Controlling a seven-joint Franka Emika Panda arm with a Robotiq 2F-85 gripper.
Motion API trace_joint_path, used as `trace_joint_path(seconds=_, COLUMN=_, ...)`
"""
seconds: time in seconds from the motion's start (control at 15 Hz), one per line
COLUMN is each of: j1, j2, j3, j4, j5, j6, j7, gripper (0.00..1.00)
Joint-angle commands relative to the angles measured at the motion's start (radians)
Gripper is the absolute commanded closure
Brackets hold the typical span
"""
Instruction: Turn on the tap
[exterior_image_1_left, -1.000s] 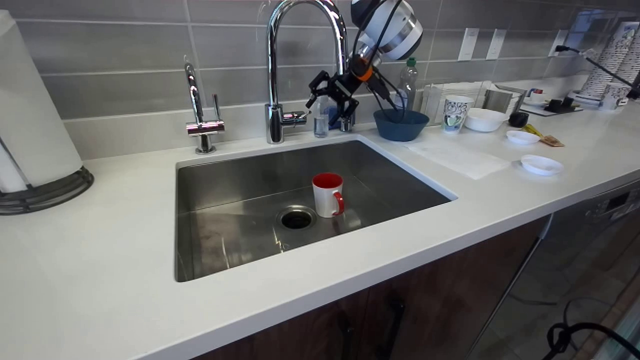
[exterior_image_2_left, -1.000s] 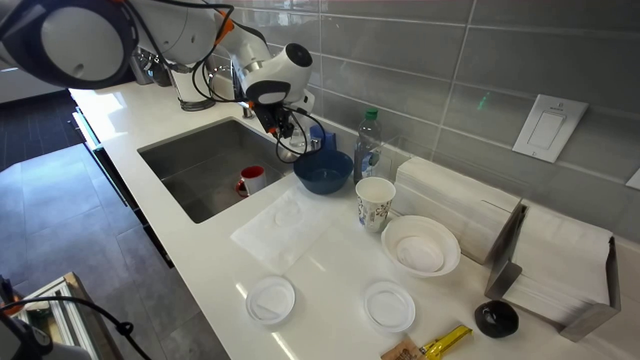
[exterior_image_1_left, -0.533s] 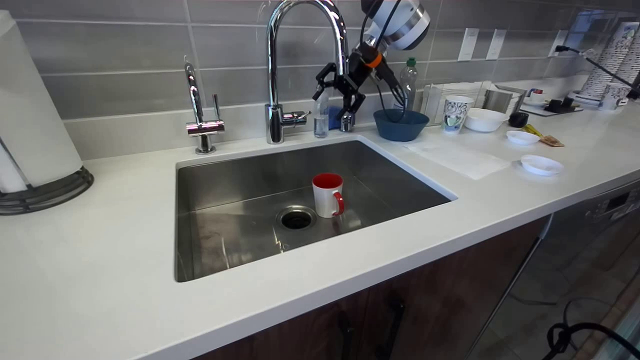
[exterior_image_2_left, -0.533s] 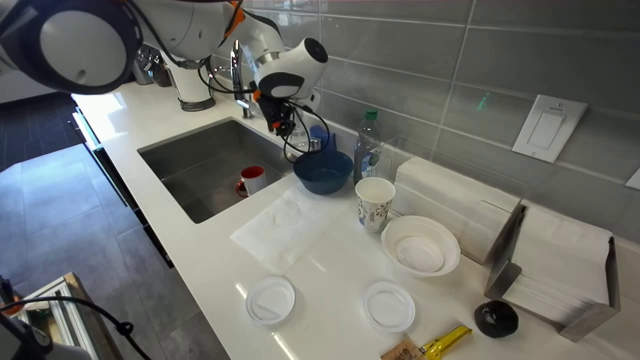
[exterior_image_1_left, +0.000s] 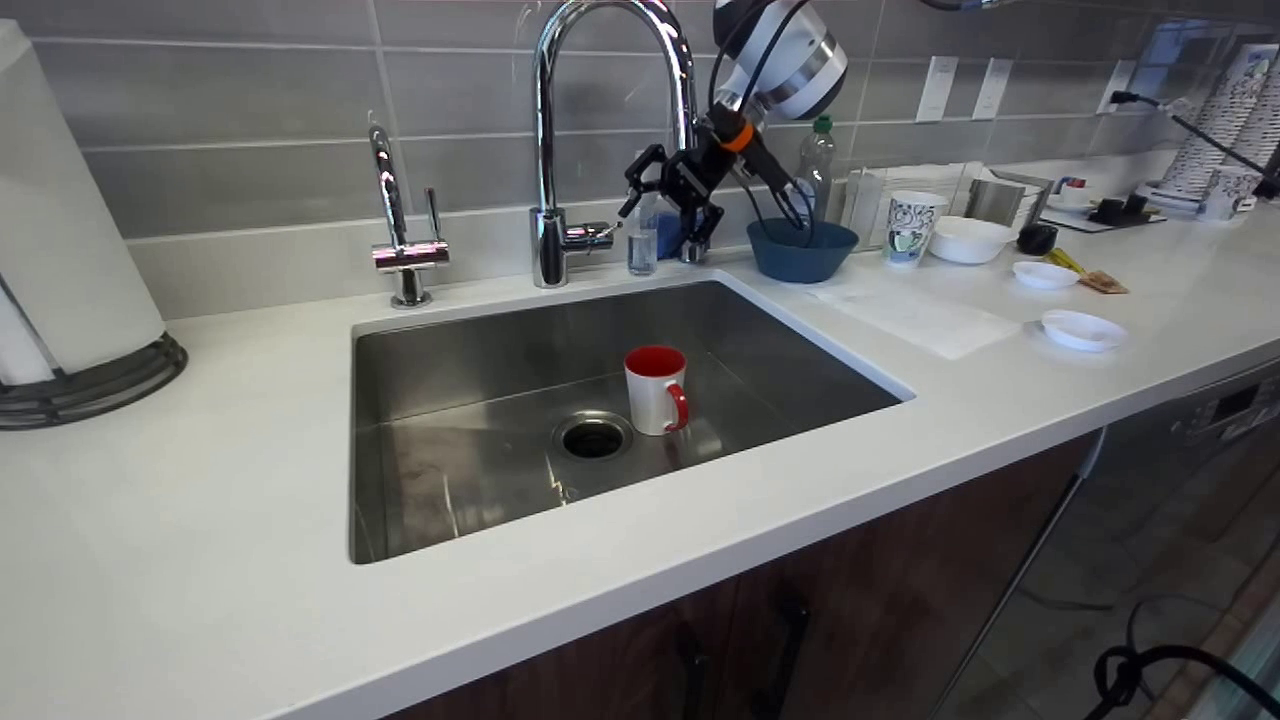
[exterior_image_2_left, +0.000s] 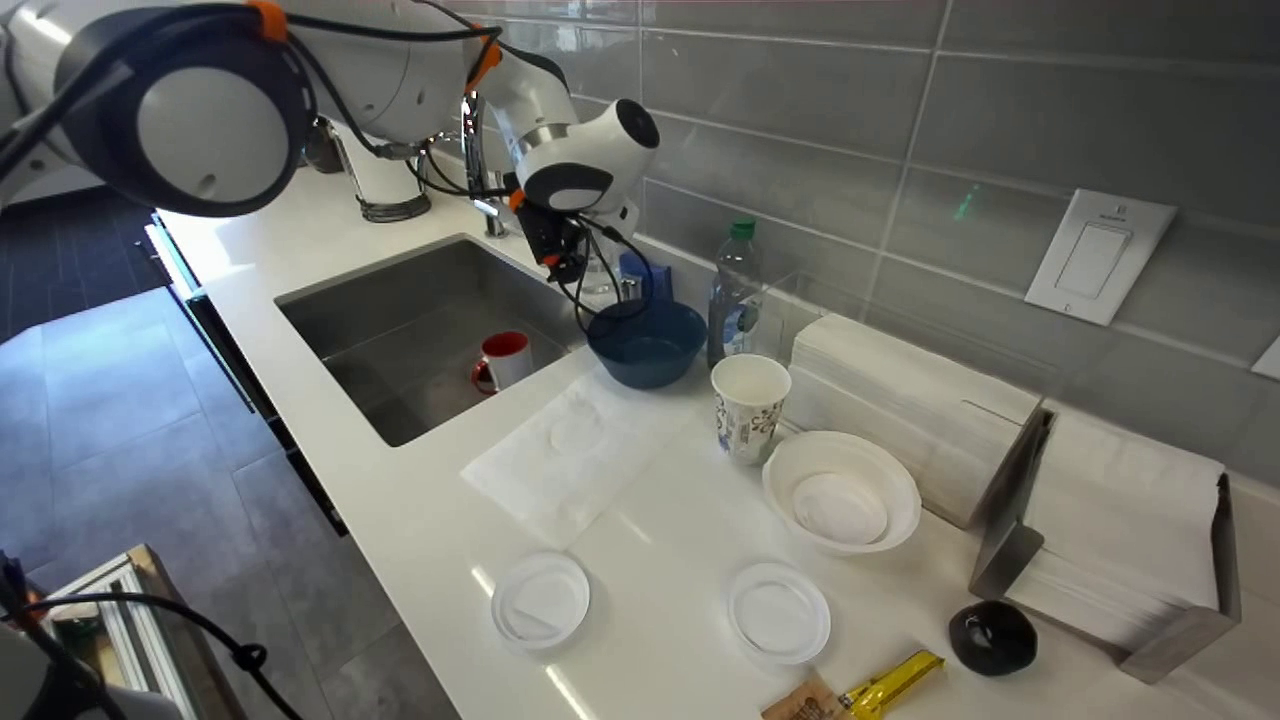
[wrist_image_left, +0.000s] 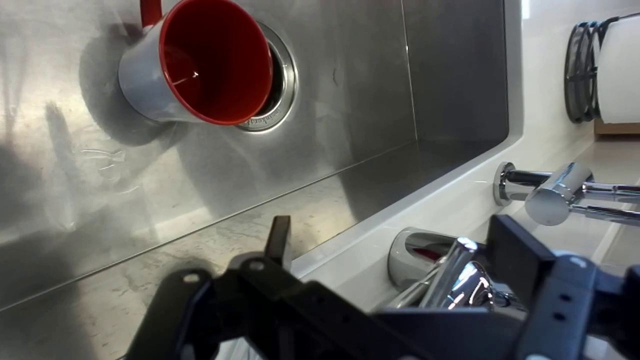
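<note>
At the left in an exterior view, near the back edge of the white counter (exterior_image_1_left: 230, 450), stands a short chrome tap with an upright lever (exterior_image_1_left: 408, 255); probably this is not the task's one. More to the right, along the same edge and behind the rectangular steel sink (exterior_image_1_left: 460, 370), rises the tall chrome gooseneck tap (exterior_image_1_left: 545, 150), with its small chrome side lever (exterior_image_1_left: 590, 237) pointing to the right. No stream of water can be seen, so I judge that it is not yet on. Next along the back edge come a transparent bottle (exterior_image_1_left: 642, 258) and, hanging near it, the black two-finger gripper (exterior_image_1_left: 655, 231). Compared with half a second ago, the gripper is slightly lower and more to the left, nearer to the lever; the tap has not changed. Its fingers (wrist_image_left: 517, 255) are spread wide and hold nothing. In the wrist view the lever shows between them, but whether they touch it, I cannot tell. This suggests to me an alignment before the push; a little more approach is probably needed, with care for the bottle.
</note>
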Motion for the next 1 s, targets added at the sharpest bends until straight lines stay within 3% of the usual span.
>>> trace_joint_path(seconds=0.0, j1=0.001, j2=0.048, j3=0.012, j4=0.063, j5=0.022, j6=-0.021, j7=0.013, gripper=0.00)
trace_joint_path(seconds=0.2, j1=0.002, j2=0.061, j3=0.018, j4=0.075, j5=0.022, j6=-0.013, j7=0.007, gripper=0.00)
trace_joint_path(seconds=0.4, j1=0.001, j2=0.066, j3=0.021, j4=0.085, j5=0.023, j6=-0.001, j7=0.002, gripper=0.32)
trace_joint_path(seconds=0.73, j1=0.002, j2=0.071, j3=0.026, j4=0.109, j5=0.021, j6=0.002, j7=-0.001, gripper=0.68)
trace_joint_path(seconds=0.8, j1=0.002, j2=0.072, j3=0.025, j4=0.113, j5=0.019, j6=0.002, j7=-0.001, gripper=0.70)
trace_joint_path(seconds=0.87, j1=0.002, j2=0.072, j3=0.024, j4=0.115, j5=0.017, j6=0.001, j7=0.000, gripper=0.66)
trace_joint_path(seconds=0.93, j1=0.004, j2=0.073, j3=0.021, j4=0.117, j5=0.011, j6=0.004, j7=0.000, gripper=0.71)
